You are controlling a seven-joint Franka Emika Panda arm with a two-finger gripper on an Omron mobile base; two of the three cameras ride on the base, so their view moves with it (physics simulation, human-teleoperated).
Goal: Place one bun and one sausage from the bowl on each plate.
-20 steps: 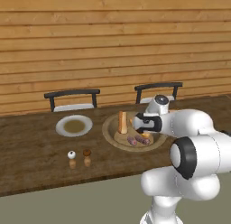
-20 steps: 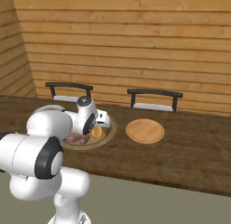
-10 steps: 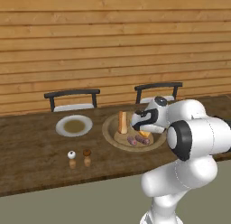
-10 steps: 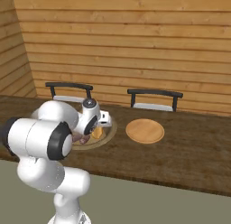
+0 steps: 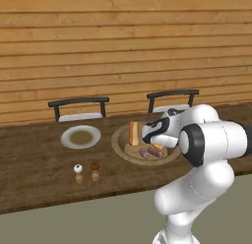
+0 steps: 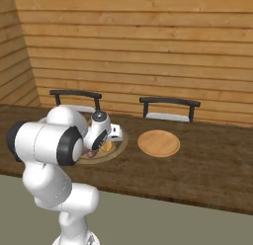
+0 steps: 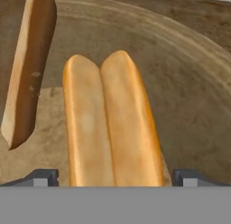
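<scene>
Left base view, table: long dark wooden table (image 5: 44, 174) runs across the frame before a plank wall; two black chairs (image 5: 78, 108) stand behind it.
Arm: white Franka arm (image 5: 206, 144) rises at lower right and bends forward, its hand low over the bowl.
Bowl: large round tan-olive bowl (image 5: 119, 148) sits near the table's middle, in front of the right-hand chair.
Plate, white-rimmed: smaller flat plate (image 5: 80, 137) lies left of the bowl, apart from it, before the left-hand chair.
Plate, wooden: in the right base view a round tan plate (image 6: 158, 143) lies right of the bowl (image 6: 120, 142), apart from it.
Bun, upright: one long bun (image 5: 133, 133) stands roughly on end in the bowl's left part; in the hand view it shows at upper left as a brown-crusted piece (image 7: 28, 60), tilted.
Bun, split: in the hand view a golden split hot-dog bun (image 7: 113, 123) lies flat on the bowl floor (image 7: 189, 105), lengthwise between the finger tips.
Sausages: two reddish-brown sausages (image 5: 150, 152) lie in the front part of the bowl, beside the hand.
Shakers: two small shakers, one white-topped (image 5: 78, 173), one brown-topped (image 5: 95, 172), stand side by side near the table's front edge, well apart from the bowl.
Gripper: gripper (image 7: 115, 175) jaws spread wide, one dark tip (image 7: 43, 177) on each side of the split bun; contact with the bun cannot be determined; nothing held.
</scene>
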